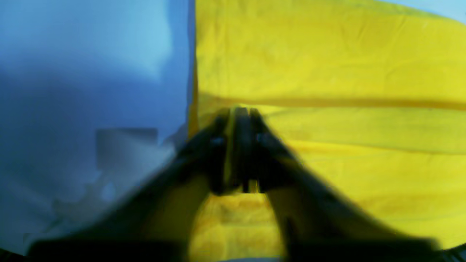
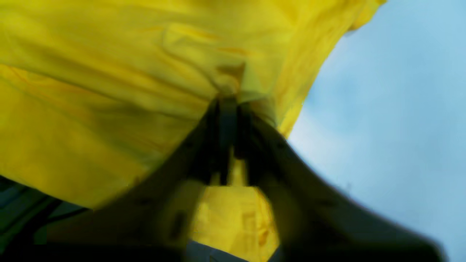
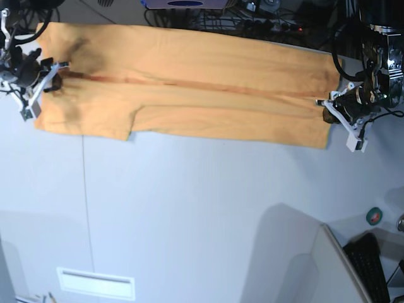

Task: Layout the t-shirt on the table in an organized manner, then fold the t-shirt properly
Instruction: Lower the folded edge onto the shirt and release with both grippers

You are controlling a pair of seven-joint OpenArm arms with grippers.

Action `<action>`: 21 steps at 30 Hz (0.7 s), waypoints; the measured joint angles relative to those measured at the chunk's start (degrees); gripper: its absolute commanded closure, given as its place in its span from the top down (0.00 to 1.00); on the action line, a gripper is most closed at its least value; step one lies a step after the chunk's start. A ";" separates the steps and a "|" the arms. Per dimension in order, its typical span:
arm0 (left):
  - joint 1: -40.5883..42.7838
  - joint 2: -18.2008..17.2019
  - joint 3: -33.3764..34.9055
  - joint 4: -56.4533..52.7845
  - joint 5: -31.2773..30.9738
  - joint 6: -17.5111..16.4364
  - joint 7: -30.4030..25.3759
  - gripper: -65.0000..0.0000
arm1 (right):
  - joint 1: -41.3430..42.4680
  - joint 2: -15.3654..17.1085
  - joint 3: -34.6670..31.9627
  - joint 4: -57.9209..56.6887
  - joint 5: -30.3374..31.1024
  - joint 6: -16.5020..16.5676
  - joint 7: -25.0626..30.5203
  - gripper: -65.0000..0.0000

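The light orange t-shirt (image 3: pixel 189 82) lies stretched in a long band across the far side of the table (image 3: pixel 208 208), with a lengthwise fold line along its middle. My left gripper (image 3: pixel 328 106) is at the band's right end and is shut on the cloth edge; the left wrist view shows its jaws (image 1: pixel 240 111) closed on the yellow-looking shirt (image 1: pixel 327 54) above the table (image 1: pixel 91 72). My right gripper (image 3: pixel 57 74) is at the band's left end, shut on the shirt; the right wrist view shows it (image 2: pixel 227 100) pinching bunched cloth (image 2: pixel 91 91).
A thin dark seam line (image 3: pixel 85 202) runs down the table. A white label strip (image 3: pixel 95 284) lies near the front edge. A green tape roll (image 3: pixel 374 216), a keyboard (image 3: pixel 372 265) and a grey panel (image 3: pixel 303 265) sit at the front right. Cables (image 3: pixel 252 19) crowd the back edge.
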State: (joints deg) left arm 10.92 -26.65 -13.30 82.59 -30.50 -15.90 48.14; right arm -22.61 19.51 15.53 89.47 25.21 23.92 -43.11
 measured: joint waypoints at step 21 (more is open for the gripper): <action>-7.52 7.23 -3.39 -7.63 0.07 0.50 -0.79 0.00 | 3.32 -5.57 5.81 0.48 -0.26 -0.48 -1.95 0.00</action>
State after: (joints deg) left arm 3.40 -19.42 -16.69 74.96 -30.44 -15.40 47.35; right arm -19.29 13.93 21.34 89.95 24.95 23.44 -45.06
